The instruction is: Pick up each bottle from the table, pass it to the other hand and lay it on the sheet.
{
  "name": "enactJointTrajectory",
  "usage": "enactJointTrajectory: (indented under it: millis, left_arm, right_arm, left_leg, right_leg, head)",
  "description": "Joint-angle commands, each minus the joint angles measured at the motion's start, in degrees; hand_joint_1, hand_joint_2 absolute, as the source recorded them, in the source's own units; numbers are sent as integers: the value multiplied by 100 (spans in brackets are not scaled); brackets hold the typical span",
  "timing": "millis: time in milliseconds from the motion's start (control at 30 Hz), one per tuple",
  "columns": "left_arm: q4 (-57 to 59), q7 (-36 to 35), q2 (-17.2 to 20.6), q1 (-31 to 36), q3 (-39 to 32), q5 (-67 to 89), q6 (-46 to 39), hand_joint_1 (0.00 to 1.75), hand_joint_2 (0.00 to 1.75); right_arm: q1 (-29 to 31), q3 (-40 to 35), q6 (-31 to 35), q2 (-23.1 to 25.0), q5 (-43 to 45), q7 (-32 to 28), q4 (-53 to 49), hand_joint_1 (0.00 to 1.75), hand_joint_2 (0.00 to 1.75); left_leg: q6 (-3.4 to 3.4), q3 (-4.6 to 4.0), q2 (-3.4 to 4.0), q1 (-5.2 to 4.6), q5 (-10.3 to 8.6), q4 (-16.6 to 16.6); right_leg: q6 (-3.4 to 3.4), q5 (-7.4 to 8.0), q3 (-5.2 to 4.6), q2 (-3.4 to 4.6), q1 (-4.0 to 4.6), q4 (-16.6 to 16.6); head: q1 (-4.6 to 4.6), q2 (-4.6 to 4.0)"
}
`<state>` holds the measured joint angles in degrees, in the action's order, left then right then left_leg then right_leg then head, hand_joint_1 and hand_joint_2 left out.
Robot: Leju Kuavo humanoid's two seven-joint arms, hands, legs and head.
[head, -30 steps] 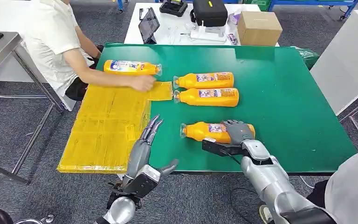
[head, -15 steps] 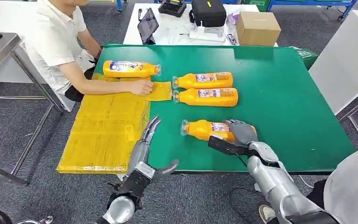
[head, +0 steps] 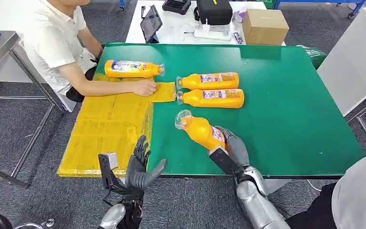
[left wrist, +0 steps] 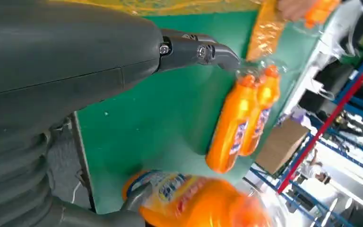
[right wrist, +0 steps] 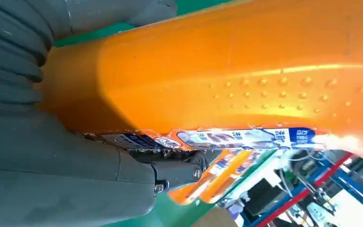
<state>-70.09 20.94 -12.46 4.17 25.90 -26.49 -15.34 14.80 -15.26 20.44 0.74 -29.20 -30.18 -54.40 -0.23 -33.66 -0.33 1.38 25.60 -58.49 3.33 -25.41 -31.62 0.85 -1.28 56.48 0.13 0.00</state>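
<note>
My right hand [head: 232, 147] grips an orange bottle [head: 201, 131] by its base and holds it lifted off the green table [head: 290, 105], clear cap tilted up to the left. The right wrist view has this bottle [right wrist: 246, 80] pressed against my right hand [right wrist: 52, 109]. My left hand [head: 140, 164] is raised at the table's front edge with fingers spread and nothing in it. Its left wrist view shows the held bottle [left wrist: 194, 201] close by. Two more orange bottles [head: 208, 81] [head: 211, 98] lie side by side mid-table. A further bottle [head: 132, 68] lies by the yellow sheet [head: 107, 129].
A person sits at the table's left, a hand [head: 145, 87] pressing on the sheet's far end. Behind the green table a white table carries a cardboard box [head: 264, 26], a black case [head: 214, 10] and a tablet [head: 151, 24]. A grey table [head: 0, 47] stands at far left.
My right hand has lifted the bottle off the table and tilted it cap-up toward the left. My left hand has turned upright and drawn back to the table's front edge.
</note>
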Motion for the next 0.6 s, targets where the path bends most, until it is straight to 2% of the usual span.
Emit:
enactJointTrajectory:
  millis: [33,300,600]
  left_arm:
    - [130,231,278,174,595,183,303,0,175]
    - [128,315,300,366,929,826,674,0,175]
    - [137,257,215,468,824,808,773,0,175]
  right_arm:
    - [-31,-515,-268,332,357,-136,-358,175,175]
    - [241,-1363,-724,671,436,-339,218,175,175]
    - [399,-1977,-593,841,72,-226,405,175,175]
  left_leg:
    - [6,-12,9,-3,2,3]
    - [5,-45,11,-3,0,3]
    - [9,-50,13,-1,1,4]
  right_leg:
    - [-12,0,-16,-1,-1,-1]
    - [-12,2,-49,-1,-1,0]
    - [-18,3,-51,-2,2,-2]
  head:
    - [2,0]
    - [0,0]
    - [2,0]
